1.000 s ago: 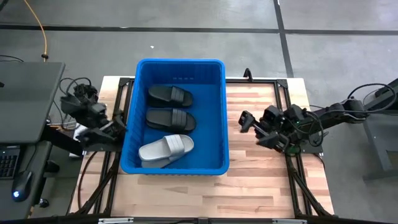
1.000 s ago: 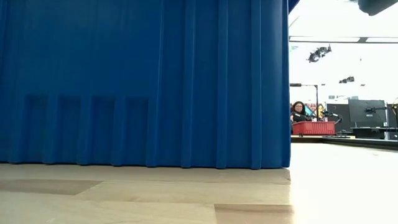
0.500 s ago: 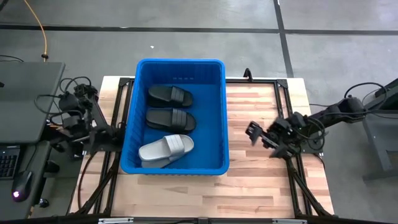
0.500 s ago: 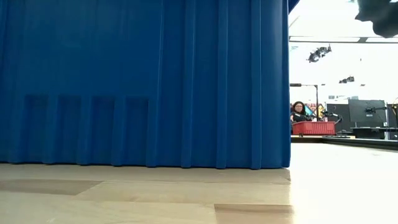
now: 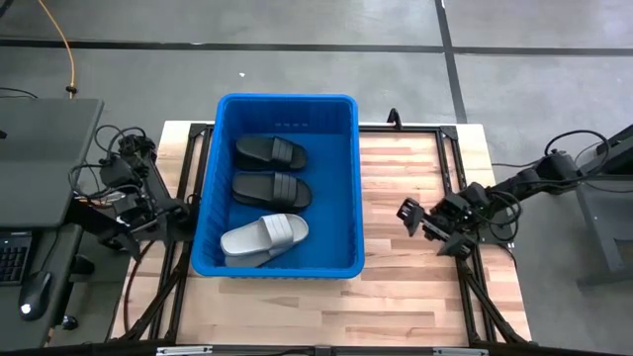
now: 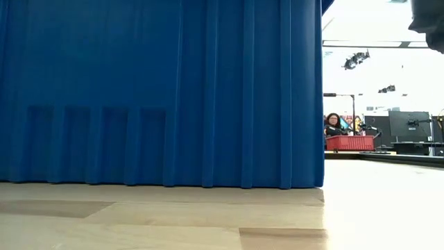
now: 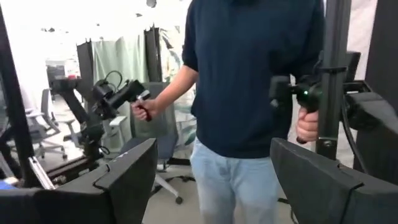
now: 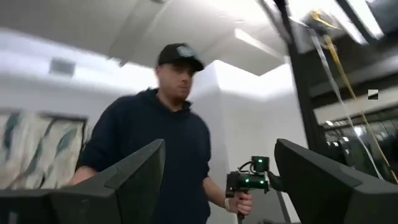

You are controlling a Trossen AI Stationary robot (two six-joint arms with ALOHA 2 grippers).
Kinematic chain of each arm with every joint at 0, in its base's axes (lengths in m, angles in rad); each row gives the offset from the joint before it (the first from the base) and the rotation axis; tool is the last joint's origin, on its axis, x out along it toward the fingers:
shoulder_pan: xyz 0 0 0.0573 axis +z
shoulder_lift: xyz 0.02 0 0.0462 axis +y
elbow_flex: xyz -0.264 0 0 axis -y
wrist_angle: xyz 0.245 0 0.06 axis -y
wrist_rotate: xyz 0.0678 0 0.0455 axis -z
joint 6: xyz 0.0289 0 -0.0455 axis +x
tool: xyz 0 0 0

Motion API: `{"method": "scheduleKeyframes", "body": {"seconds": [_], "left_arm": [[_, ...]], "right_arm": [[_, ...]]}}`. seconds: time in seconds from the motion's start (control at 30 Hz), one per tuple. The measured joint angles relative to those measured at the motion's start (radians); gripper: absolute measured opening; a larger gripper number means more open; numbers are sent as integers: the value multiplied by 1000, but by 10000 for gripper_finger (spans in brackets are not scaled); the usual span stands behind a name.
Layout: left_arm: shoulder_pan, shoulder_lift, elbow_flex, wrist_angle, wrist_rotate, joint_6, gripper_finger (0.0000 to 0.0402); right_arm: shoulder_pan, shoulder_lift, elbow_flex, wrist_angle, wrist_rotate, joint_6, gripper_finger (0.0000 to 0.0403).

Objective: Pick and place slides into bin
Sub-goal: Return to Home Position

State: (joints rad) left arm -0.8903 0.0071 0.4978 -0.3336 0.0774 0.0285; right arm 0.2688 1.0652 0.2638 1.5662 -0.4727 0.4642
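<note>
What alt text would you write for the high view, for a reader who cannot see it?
A blue bin on a wooden table holds two black slides and a light grey slide. The open left gripper sits beside the bin's left wall; the open right gripper hangs over the table's right side.

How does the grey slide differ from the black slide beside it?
Colour: the grey slide is light, the black slide dark. Pose: the grey slide lies slanted, the black slide nearly straight across the bin. Place: the grey slide is at one end of the bin, the black slide in its middle. Both lie strap up, clear of the left end effector and right end effector.
</note>
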Motion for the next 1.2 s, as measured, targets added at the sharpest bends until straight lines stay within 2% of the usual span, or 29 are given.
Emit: {"method": "scheduleKeyframes", "body": {"seconds": [0.13,0.33,0.5,0.7,0.9,1.1,1.2], "left_arm": [[0,-1,16,-11,26,12,298],[0,0,9,0,13,28,298],[0,0,5,76,42,41,298],[0,0,-24,170,30,57,298],[0,0,-84,226,57,54,298],[0,2,-177,309,-23,10,298],[0,-3,-208,406,91,44,298]], "right_arm": [[-6,-75,0,-2,-63,-39,291],[-44,-176,1,-70,-55,-19,291],[-71,-242,1,-155,-56,105,291],[-145,-384,1,-370,-66,160,291],[-193,-603,-11,-521,-168,122,291],[-199,-749,-18,-747,-103,111,291],[-199,-770,-18,-771,-97,114,291]]}}
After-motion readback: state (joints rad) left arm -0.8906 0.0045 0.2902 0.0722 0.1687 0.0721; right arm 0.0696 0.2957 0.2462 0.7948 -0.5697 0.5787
